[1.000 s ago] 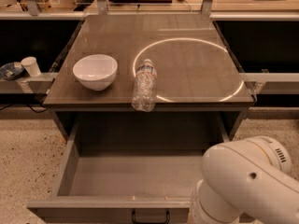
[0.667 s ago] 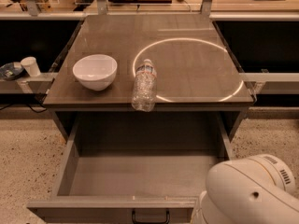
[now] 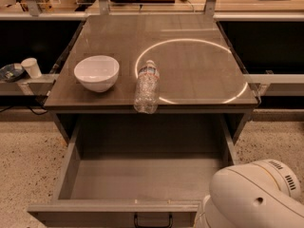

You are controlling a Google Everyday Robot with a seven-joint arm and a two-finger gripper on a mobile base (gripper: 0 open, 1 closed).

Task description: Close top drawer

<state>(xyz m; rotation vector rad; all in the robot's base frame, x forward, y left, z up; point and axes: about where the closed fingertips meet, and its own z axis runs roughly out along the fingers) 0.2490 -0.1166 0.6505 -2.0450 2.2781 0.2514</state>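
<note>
The desk (image 3: pixel 190 70) and everything on it are just as they were a second ago. So is the drawer (image 3: pixel 142 175). It is pulled all the way out toward the near side under the desk's front edge. Its grey floor is bare, and its front panel runs along the near edge of the view. It has not gone in at all, so the closing has not really started.

What has changed is the arm (image 3: pixel 256 194). Its white rounded housing at the near right has sunk lower and slid a little to the right. It now covers less of the drawer's right corner than it did a moment before. I read that as the arm dropping toward the level of the front panel to get behind it for a push. That is a guess from the direction of travel only.

The end effector is out of sight, somewhere below the near edge by the arm. It is released, but I cannot tell whether it touches the panel.

The bottle (image 3: pixel 147 87) lies on its side with its base at the desk's near edge, above the open drawer. The bowl (image 3: pixel 96 73) stands to its left. A hard shove might jolt the bottle off.

The black handle (image 3: pixel 153 220) shows at the panel's centre, left of the arm.
</note>
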